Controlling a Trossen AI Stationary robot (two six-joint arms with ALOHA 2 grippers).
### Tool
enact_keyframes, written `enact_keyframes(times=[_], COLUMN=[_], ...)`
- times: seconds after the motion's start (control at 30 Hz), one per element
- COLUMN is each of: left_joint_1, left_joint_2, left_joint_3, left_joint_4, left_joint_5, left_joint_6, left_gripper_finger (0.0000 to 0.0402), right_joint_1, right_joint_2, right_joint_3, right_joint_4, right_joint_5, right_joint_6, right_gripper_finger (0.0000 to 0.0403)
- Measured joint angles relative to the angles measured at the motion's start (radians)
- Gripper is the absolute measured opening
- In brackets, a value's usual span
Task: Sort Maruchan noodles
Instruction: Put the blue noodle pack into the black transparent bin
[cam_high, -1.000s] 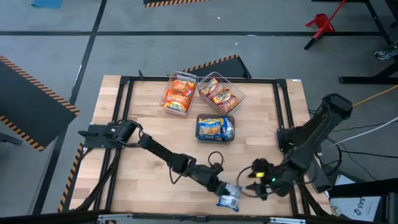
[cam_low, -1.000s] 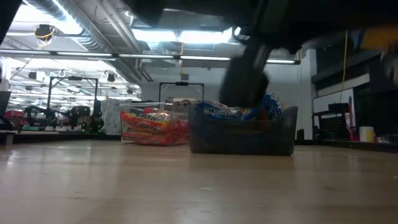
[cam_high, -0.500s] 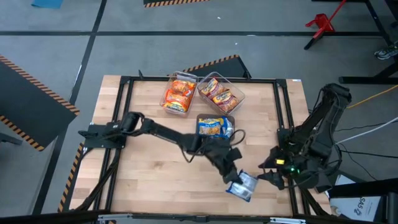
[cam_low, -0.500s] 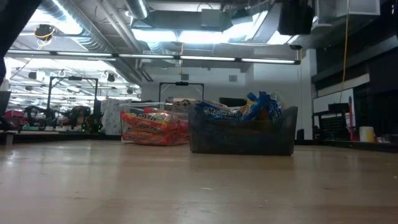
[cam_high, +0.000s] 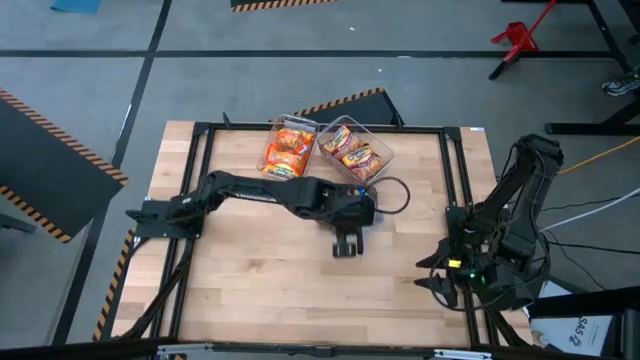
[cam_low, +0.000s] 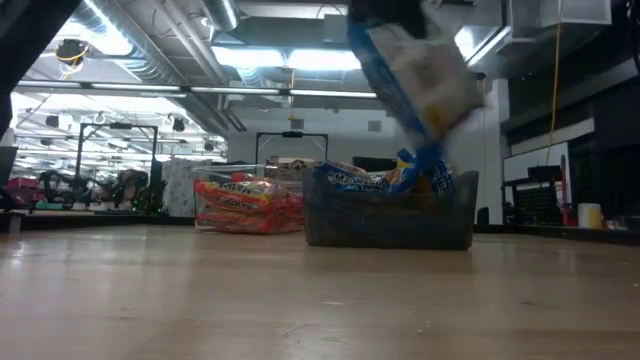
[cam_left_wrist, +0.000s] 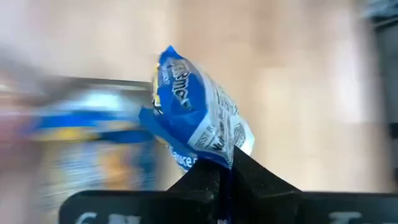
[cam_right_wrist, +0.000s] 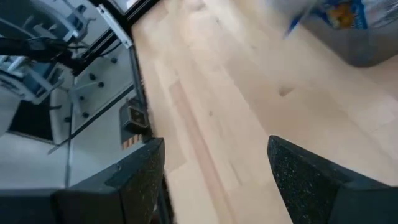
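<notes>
My left gripper (cam_high: 347, 244) is shut on a blue-and-white noodle packet (cam_left_wrist: 194, 119), just near of a clear bin (cam_low: 390, 222) that holds more blue-and-white packets. In the low view the packet (cam_low: 420, 72) hangs above that bin. In the high view the arm hides both the packet and most of the bin. An orange-packet bin (cam_high: 285, 150) and a bin of red-and-white packets (cam_high: 353, 149) stand at the far middle. My right gripper (cam_high: 438, 281) is open and empty by the right edge; its own wrist view (cam_right_wrist: 217, 180) shows its fingers wide apart. My left gripper pinches the packet by one end's edge (cam_left_wrist: 216, 155) between its two fingers (cam_left_wrist: 205, 177). The packet is lifted clear of the table and hangs tilted below the gripper, above the blue packets' bin.
A black metal frame (cam_high: 200, 135) runs round the wooden tabletop. The near half of the table (cam_high: 270, 300) shows bare wood. The right arm's base and cables (cam_high: 500, 240) stand at the right edge.
My left gripper has taken the blue-and-white packet from my right gripper near the front edge and carried it toward the far edge, up to the bin of blue packets. My right gripper has drawn back toward the table's right edge.
</notes>
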Motion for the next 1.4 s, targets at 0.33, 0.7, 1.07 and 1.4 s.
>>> enact_keyframes(times=[0.33,0.7,1.07,1.4], left_joint_1=[0.017,-0.011,-0.010,0.020], left_joint_2=[-0.091,-0.083,-0.082,-0.082], left_joint_3=[0.003,-0.028,-0.133,-0.205], left_joint_4=[-0.221,-0.175,0.150,0.221], left_joint_5=[-0.496,-0.778,-0.764,-0.693], left_joint_6=[0.096,0.532,0.978,1.174], left_gripper_finger=[0.0003,0.0003,0.0002,0.0001], right_joint_1=[-0.002,-0.088,-0.168,-0.172], right_joint_2=[0.043,0.080,0.139,0.156], right_joint_3=[0.000,0.000,0.000,0.000], right_joint_4=[-0.050,-0.094,-0.087,-0.089], right_joint_5=[0.067,0.067,0.032,0.037], right_joint_6=[0.057,0.061,0.083,0.192], right_gripper_finger=[0.0273,0.0273,0.0273,0.0273])
